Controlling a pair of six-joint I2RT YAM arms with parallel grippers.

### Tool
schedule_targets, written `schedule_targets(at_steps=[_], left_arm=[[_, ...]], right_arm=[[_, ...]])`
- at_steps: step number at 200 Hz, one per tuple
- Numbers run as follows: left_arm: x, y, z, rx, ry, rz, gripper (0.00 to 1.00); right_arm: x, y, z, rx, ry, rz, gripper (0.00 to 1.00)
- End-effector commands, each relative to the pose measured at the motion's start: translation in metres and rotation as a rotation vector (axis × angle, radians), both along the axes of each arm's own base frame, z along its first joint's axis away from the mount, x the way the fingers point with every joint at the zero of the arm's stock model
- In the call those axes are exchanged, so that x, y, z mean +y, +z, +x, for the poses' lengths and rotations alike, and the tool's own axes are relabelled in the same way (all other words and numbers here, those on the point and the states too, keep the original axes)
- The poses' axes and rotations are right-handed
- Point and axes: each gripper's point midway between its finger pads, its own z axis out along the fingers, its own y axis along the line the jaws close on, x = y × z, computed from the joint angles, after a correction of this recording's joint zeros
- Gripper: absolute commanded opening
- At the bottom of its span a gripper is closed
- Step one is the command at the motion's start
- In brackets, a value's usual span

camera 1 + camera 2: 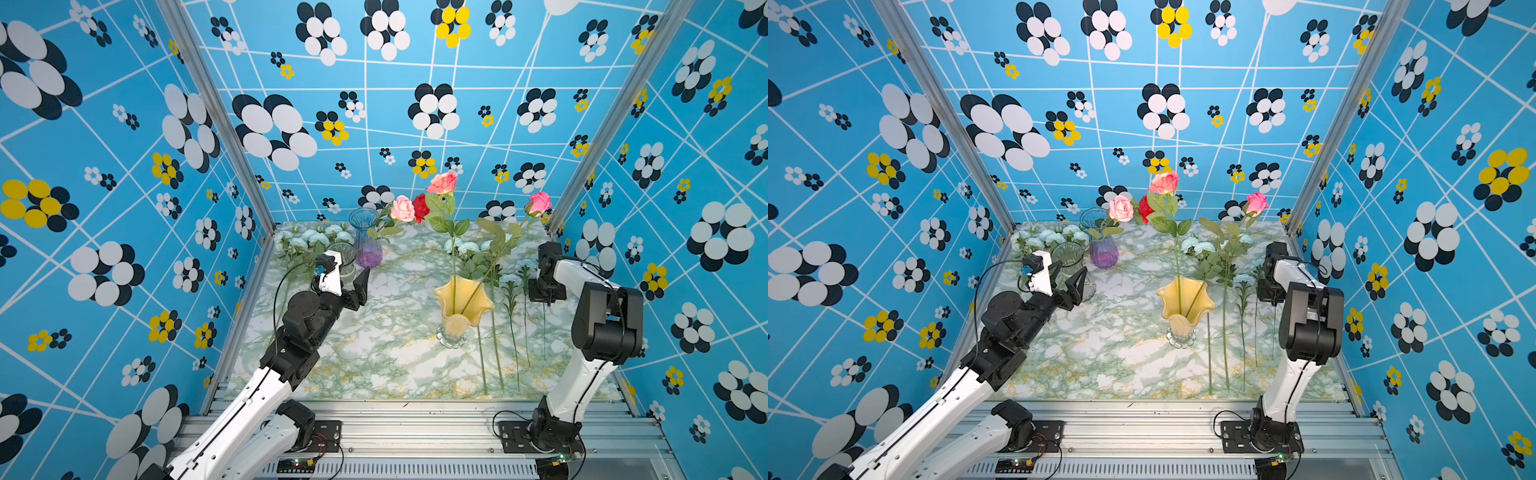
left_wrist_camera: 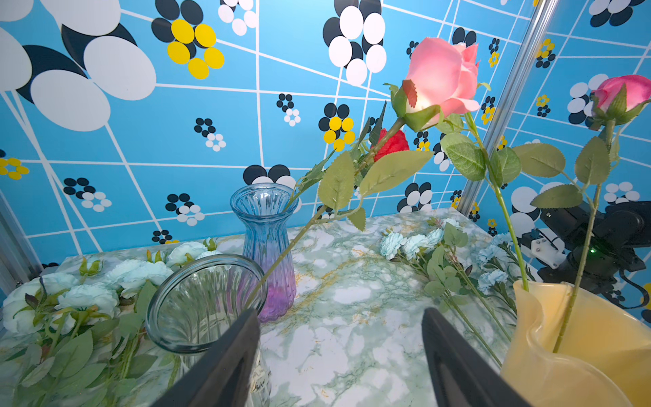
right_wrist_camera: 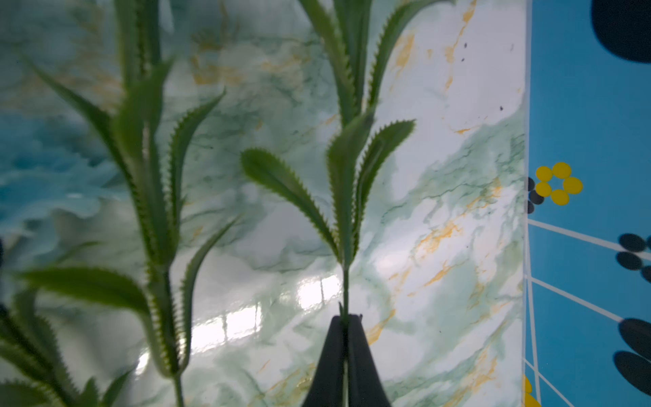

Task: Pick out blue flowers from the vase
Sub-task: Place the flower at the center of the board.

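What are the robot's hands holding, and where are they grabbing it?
The right gripper pinches a thin green stem on its bare part, next to its spiky leaves; the bloom is not seen there. The left gripper is open and holds nothing.

pink roses (image 1: 1163, 183) in yellow vase (image 1: 1183, 322)

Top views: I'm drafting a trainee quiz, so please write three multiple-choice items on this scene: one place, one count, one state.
1. The clear vase stands: A beside the left tool; B far right; C at the front edge.
2. Roses in the yellow vase: A one; B two; C four.
3. The right tool is: A wide open; B gripping a vase; C shut on a green stem.
Key: 1A, the vase sits right by that tool; 2B, two rose stems enter it; 3C, the right wrist view shows the stem pinched.
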Motion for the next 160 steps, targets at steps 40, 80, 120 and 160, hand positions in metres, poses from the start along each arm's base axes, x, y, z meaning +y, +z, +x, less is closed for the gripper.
schedule_targets(at_steps=[40, 80, 120, 160], left_arm=[[0.005, 0.001, -0.002, -0.005, 0.011, -0.009, 0.75], [0.004, 0.002, -0.004, -0.002, -0.002, -0.004, 0.67], [0.003, 0.003, -0.004, -0.003, -0.006, -0.011, 0.72], [-0.002, 0.003, -0.002, 0.009, -0.027, -0.015, 0.75]], right_arm=[[0.007, -0.007, -0.006, 0.054, -0.002, 0.034, 0.17], [0.002, 0.013, -0.008, 0.013, -0.022, -0.047, 0.4], [0.015, 0.074, -0.003, -0.183, -0.008, -0.102, 0.46], [0.043, 0.146, -0.019, -0.494, -0.014, -0.042, 0.52]])
